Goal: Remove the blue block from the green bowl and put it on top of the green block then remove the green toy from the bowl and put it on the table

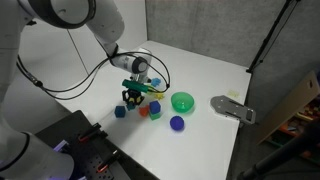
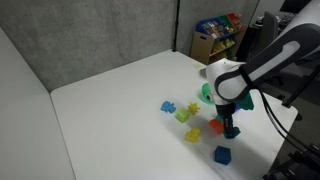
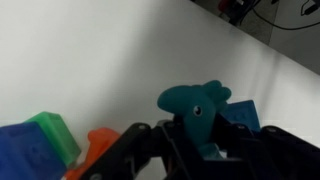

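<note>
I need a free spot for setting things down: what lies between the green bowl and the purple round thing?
Nothing. In an exterior view, the short stretch of white table between the green bowl and the purple round thing is bare.

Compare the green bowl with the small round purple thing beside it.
Colour: the green bowl is bright green, the purple thing deep purple. Size: the bowl is clearly larger than the purple thing. Form: the bowl is open on top; the purple thing looks closed and rounded. Both are round and sit on the white table.
</note>
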Available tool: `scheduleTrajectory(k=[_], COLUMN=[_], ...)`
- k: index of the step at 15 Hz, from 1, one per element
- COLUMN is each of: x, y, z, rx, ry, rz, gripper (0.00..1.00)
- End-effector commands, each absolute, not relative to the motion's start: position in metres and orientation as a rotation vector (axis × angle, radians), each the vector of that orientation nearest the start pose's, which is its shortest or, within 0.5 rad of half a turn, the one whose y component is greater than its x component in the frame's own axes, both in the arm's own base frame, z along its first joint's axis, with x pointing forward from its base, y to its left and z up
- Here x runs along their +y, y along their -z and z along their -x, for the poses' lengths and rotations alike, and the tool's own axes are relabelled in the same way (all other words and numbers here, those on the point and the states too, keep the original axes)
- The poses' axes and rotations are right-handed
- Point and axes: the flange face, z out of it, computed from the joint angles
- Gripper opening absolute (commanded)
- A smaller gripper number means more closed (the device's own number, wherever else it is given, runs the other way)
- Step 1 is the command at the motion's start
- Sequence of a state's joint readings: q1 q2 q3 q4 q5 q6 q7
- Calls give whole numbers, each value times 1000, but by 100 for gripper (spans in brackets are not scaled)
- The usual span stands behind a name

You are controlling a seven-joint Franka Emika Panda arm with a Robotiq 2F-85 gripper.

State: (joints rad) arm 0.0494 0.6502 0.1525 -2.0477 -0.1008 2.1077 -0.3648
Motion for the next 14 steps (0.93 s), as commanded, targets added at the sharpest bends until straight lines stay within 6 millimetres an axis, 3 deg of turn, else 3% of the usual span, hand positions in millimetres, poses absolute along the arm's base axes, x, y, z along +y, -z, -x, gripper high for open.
scheduleTrajectory(k=[1,3,4,5,6,12,14], x=[92,88,86,85,84,77,73], y=[-80,-74,-72,-70,-69,-68,-71], z=[-482,-474,-472,-470,-469,-467,-472], rx=[-955,-954,-955,-955,-951,-937,-921], ry=[-949,-980,-994,-1006,-1020,-1066,-1065], rz=[2752,2741,2739,2738,2735,2720,2726], gripper=[9,9,36,51,53,98,100])
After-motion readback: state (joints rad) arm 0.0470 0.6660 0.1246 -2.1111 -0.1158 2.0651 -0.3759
